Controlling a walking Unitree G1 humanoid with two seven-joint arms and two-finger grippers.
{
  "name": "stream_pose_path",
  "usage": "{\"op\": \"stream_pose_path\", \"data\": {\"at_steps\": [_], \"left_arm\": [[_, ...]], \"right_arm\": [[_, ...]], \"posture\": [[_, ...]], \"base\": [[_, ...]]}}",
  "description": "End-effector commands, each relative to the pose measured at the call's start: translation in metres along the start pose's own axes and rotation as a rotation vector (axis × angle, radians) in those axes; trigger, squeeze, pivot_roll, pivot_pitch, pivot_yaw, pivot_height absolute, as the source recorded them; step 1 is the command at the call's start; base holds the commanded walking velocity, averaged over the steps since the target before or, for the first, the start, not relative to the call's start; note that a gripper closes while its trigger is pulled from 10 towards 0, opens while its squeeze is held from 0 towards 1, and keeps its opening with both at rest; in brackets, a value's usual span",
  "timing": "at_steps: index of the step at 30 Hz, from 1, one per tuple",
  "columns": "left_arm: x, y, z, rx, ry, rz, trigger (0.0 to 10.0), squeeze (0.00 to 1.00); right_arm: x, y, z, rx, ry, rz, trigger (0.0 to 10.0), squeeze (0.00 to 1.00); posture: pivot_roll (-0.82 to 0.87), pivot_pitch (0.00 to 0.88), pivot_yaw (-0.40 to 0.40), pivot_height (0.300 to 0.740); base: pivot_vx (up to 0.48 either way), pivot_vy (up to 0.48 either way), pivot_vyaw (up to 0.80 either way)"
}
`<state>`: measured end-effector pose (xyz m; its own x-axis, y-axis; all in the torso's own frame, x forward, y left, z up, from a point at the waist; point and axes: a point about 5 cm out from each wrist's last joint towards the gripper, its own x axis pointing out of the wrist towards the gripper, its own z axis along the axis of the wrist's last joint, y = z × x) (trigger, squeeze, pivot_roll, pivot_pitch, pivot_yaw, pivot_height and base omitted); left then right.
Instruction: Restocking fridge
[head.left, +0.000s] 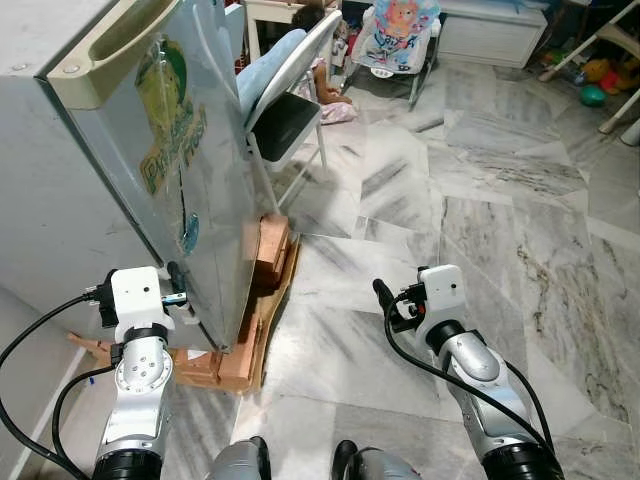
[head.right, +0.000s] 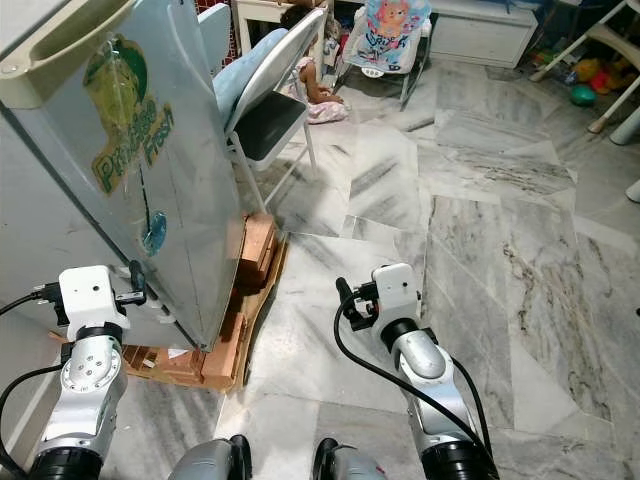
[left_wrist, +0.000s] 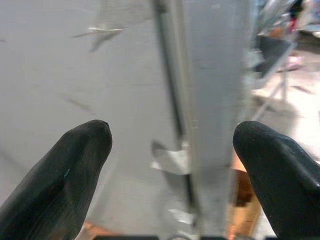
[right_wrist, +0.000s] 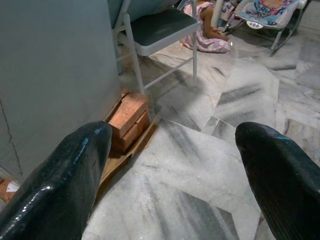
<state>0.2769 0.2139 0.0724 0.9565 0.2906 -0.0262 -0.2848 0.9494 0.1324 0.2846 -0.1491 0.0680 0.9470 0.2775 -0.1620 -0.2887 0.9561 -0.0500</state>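
Left gripper (left_wrist: 172, 165), fingers spread and empty, straddles the fridge door (head.left: 190, 170) edge at lower left — should hook it squarely before pulling.

Glossy grey metal fridge (head.left: 190, 180) on rough wooden pallet (head.left: 262, 310) and bricks (head.left: 268, 245); polished veined marble floor (head.left: 480, 220).

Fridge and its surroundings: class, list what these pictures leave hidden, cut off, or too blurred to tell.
- Fridge interior: hidden by its shut door in both eye views.
- Fridge top: cut off by the frame's upper edge.
- Door seam in left wrist view: blurred between the left gripper fingers.
- Person seated behind the folding chair: mostly hidden in the eye views.
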Motion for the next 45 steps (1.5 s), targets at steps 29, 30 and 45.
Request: {"op": "stream_pose_path", "data": {"at_steps": [29, 30, 45], "left_arm": [[0.039, -0.019, 0.012, 0.005, 0.021, -0.047, 10.0, 0.00], [0.039, -0.018, 0.012, 0.006, 0.020, -0.045, 10.0, 0.00], [0.041, -0.046, 0.026, -0.059, -0.050, -0.217, 10.0, 0.00]], "right_arm": [[-0.009, 0.006, -0.005, 0.074, 0.034, 0.102, 10.0, 0.00], [-0.009, 0.006, -0.005, 0.070, 0.035, 0.104, 10.0, 0.00], [-0.009, 0.009, -0.022, 0.002, 0.190, 0.141, 10.0, 0.00]], "posture": [[-0.03, 0.155, -0.035, 0.740], [-0.03, 0.156, -0.035, 0.740], [-0.03, 0.150, -0.036, 0.740]], "base": [[0.000, 0.000, 0.00], [0.000, 0.000, 0.00], [0.000, 0.000, 0.00]]}}
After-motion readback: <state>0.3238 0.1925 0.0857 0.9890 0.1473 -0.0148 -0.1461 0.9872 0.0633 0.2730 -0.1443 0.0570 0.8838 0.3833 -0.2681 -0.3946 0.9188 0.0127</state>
